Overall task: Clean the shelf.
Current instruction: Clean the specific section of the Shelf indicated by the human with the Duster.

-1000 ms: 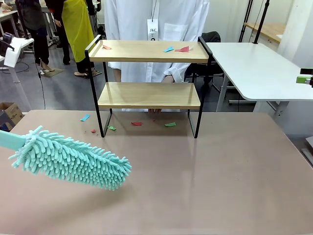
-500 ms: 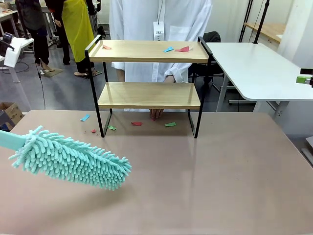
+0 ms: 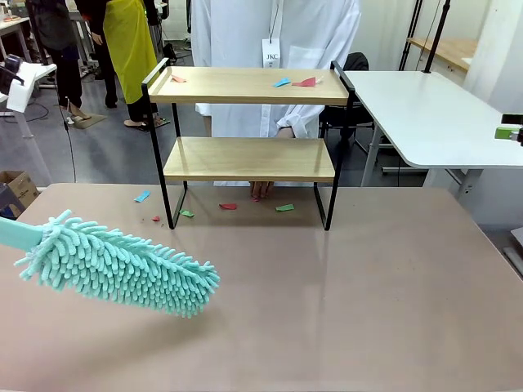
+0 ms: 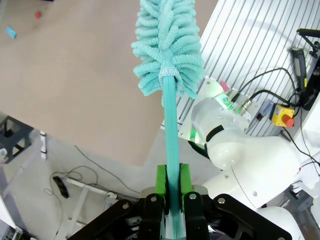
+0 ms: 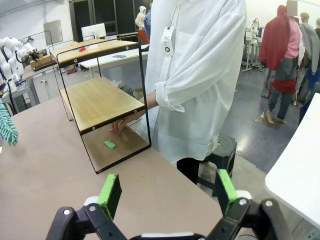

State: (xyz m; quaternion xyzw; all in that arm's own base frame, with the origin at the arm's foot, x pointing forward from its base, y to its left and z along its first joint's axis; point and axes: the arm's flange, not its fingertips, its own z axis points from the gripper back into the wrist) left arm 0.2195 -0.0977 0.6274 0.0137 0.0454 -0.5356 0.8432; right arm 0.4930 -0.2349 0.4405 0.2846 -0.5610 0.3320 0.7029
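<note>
- The left gripper (image 4: 172, 179) is pinching the duster's teal handle (image 4: 171, 130), with its green pads pressed against the shaft from both sides. In the left wrist view the fluffy head is pointing toward 12 o'clock.
- In the front view the duster (image 3: 122, 265) is hanging over the table (image 3: 368, 286) at about 8 o'clock from the table's middle, well apart from the shelf.
- The shelf (image 3: 249, 159) is standing at 12 o'clock on the table's far edge, with a person waiting just behind it.
- Its top board (image 3: 237, 86) is carrying paper scraps: a blue one (image 3: 282, 82) and a red one (image 3: 305, 82) toward 2 o'clock, and a pink one (image 3: 177, 79) at the 10 o'clock end. The lower board (image 3: 249, 157) is looking bare.
- More scraps are lying on the table under and beside the shelf, among them a green scrap (image 3: 284, 207) and a blue scrap (image 3: 143, 196). The person's hand (image 3: 260, 189) is resting on the table near them.
- The right gripper (image 5: 168, 190) is idling with its fingers spread wide, gripping nothing.
- By my judgement the tool is in hand but the sweeping is not yet begun, so nearly all the cleaning is waiting to be done.
</note>
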